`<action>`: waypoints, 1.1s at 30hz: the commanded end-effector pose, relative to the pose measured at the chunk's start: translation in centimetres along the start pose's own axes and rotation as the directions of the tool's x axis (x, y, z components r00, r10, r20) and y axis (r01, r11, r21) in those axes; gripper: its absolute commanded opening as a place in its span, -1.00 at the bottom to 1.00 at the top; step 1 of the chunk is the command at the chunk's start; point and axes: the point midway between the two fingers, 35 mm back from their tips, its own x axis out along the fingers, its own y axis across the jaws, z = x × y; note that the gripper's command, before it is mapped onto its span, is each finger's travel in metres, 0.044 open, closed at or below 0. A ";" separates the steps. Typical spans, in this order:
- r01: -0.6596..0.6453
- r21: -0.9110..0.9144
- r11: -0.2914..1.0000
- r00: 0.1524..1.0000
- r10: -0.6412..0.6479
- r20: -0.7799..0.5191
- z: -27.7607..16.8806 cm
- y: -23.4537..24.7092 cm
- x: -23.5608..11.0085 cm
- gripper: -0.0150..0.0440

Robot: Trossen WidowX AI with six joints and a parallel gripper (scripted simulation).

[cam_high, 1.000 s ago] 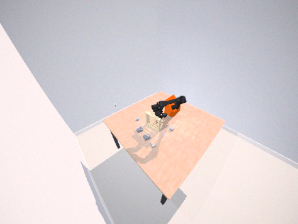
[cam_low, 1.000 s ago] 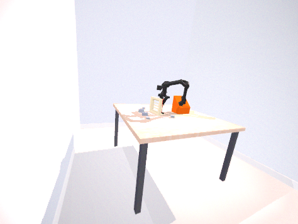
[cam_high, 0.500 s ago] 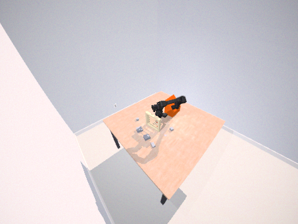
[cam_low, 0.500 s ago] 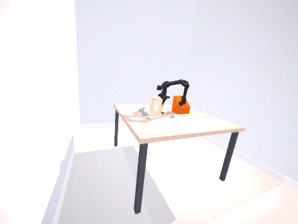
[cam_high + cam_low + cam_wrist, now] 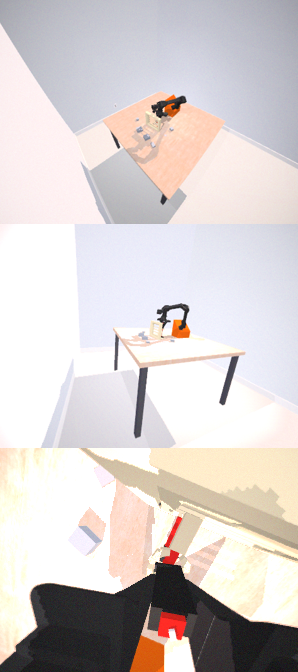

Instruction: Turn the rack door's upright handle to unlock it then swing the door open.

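The handle (image 5: pixel 172 625) looks red (rather bright), between black fingers.

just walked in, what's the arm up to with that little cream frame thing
A black robot arm is working at the small cream rack on the table. Its gripper is shut on the upright handle, which is black with red parts. The aim is to turn that handle, unlock the rack door and swing it open. The pictures don't settle how far the handle is turned. Small grey blocks lie around the rack.
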 end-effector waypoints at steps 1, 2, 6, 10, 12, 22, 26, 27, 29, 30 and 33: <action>0.002 -0.165 0.986 1.000 -0.002 0.003 0.0 0.0 0.0 -0.43; 0.002 -0.214 0.977 1.000 -0.002 0.003 0.0 0.0 0.0 -0.43; 0.002 -0.401 0.916 1.000 -0.001 0.003 0.0 0.0 0.0 -0.43; 0.003 -0.573 0.820 1.000 -0.001 0.003 0.0 0.0 0.0 -0.43; 0.003 -0.651 0.759 1.000 -0.001 0.003 0.0 0.0 0.0 -0.43; 0.003 -0.932 0.361 1.000 -0.001 0.003 0.1 0.0 0.0 -0.43; 0.002 -0.985 0.172 1.000 -0.001 0.002 0.1 0.0 0.0 -0.43; 0.002 -0.992 0.123 1.000 0.000 0.002 0.1 0.0 0.0 -0.43; 0.002 -1.000 0.025 1.000 0.000 0.002 0.1 0.0 0.0 -0.43; 0.002 -1.000 -0.024 1.000 0.000 0.002 0.1 0.0 0.0 -0.43; 0.002 -0.995 -0.097 1.000 0.000 0.002 0.1 0.0 0.0 -0.43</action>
